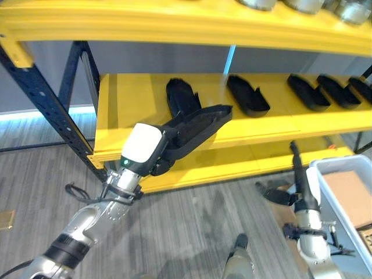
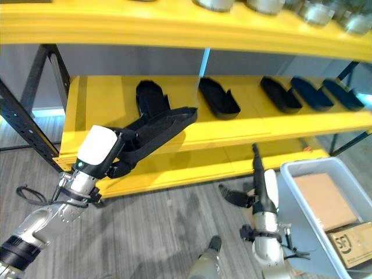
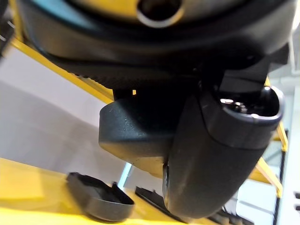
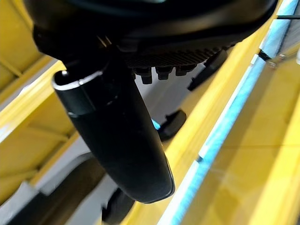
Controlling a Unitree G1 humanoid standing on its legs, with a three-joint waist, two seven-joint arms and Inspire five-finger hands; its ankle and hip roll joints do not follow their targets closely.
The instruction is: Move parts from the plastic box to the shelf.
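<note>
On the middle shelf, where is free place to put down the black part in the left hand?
Bare yellow lies left of the leftmost tray, toward the upright, where the left hand holds its black part. Rightward, the trays crowd together.

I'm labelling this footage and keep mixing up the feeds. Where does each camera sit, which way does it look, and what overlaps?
Left eye view: on the head, looking down at the yellow shelf; shows the left hand curled round a black part, and the right hand by the plastic box.
Right eye view: the same scene from slightly aside.
Left wrist view: on the left wrist, looking along the hand toward the shelf, at the held part and a part lying there.
Right wrist view: on the right wrist, facing the shelf past its thumb.
Shared: all four show the shelf.
</note>
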